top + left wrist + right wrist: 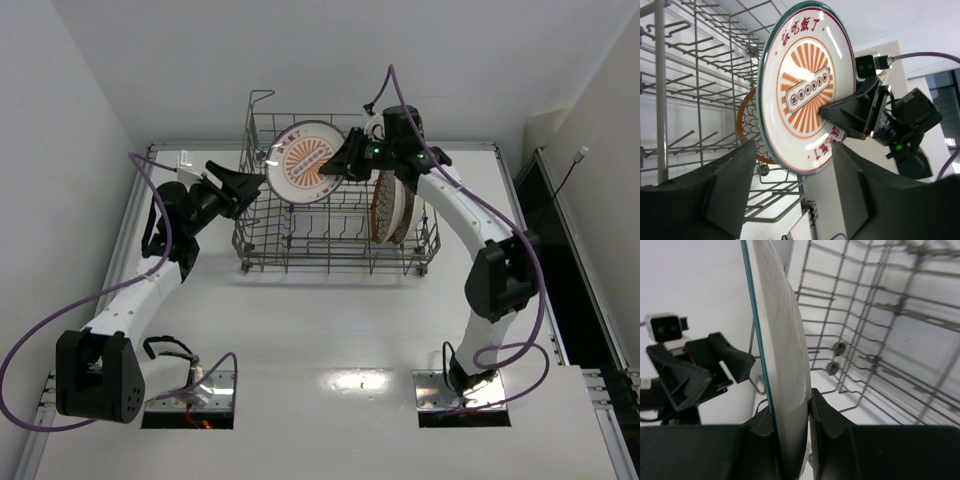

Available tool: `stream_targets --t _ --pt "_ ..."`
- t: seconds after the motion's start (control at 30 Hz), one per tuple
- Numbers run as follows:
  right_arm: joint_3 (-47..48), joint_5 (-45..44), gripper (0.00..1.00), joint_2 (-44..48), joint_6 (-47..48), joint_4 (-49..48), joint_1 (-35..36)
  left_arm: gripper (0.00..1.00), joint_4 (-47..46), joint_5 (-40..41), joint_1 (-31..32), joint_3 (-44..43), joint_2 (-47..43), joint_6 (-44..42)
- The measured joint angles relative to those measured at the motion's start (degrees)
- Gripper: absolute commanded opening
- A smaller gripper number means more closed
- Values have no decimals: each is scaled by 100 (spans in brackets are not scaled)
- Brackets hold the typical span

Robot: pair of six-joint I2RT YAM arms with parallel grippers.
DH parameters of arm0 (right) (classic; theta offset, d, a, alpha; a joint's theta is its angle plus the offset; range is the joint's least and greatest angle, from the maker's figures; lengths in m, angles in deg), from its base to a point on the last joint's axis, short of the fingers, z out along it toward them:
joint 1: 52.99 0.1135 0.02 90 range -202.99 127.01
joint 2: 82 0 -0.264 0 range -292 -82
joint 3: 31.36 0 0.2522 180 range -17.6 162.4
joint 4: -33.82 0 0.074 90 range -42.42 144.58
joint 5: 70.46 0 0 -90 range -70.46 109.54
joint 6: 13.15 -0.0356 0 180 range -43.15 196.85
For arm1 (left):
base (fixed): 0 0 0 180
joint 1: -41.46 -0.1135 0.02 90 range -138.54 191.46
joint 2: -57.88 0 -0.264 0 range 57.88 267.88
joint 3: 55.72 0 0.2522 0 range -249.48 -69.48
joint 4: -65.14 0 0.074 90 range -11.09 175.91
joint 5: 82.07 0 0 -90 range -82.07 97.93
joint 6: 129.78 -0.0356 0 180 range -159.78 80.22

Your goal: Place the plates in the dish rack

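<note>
The white-rimmed plate with the orange sunburst centre (305, 162) stands on edge over the left part of the grey wire dish rack (300, 255). My right gripper (348, 162) is shut on its right rim. In the right wrist view the plate (782, 355) runs edge-on between my right gripper's jaws (790, 427). My left gripper (252, 190) is open just left of the plate, not touching it; in the left wrist view the plate (807, 85) sits above my left gripper (790, 200). Two brown-rimmed plates (392, 208) stand upright in the rack's right side; one (750, 125) shows behind the sunburst plate.
The rack has upright tines (880, 315) and a raised wire loop (260, 97) at its back left corner. White walls close in on the left and back. The table edge (505, 170) lies right of the rack.
</note>
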State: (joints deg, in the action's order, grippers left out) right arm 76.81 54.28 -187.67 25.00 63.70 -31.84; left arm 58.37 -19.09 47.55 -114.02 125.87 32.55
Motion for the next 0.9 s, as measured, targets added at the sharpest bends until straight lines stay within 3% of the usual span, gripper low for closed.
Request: stream_targets --t 0.1,0.2,0.5,0.67,0.9 --pt "146 -461 0 304 221 549 -162 72 -46 9 0 -4 -94 -37" --pt "535 -1025 0 579 472 1154 -332 75 -39 57 0 -24 -96 -70" --pt "2542 -4035 0 728 1314 3674 -293 75 98 181 0 -72 -96 -168" --pt "2544 -5549 0 734 1582 4568 197 75 122 186 0 -74 -96 -181" --pt "2496 -6540 0 472 1700 5248 732 75 127 188 0 -74 -96 -186"
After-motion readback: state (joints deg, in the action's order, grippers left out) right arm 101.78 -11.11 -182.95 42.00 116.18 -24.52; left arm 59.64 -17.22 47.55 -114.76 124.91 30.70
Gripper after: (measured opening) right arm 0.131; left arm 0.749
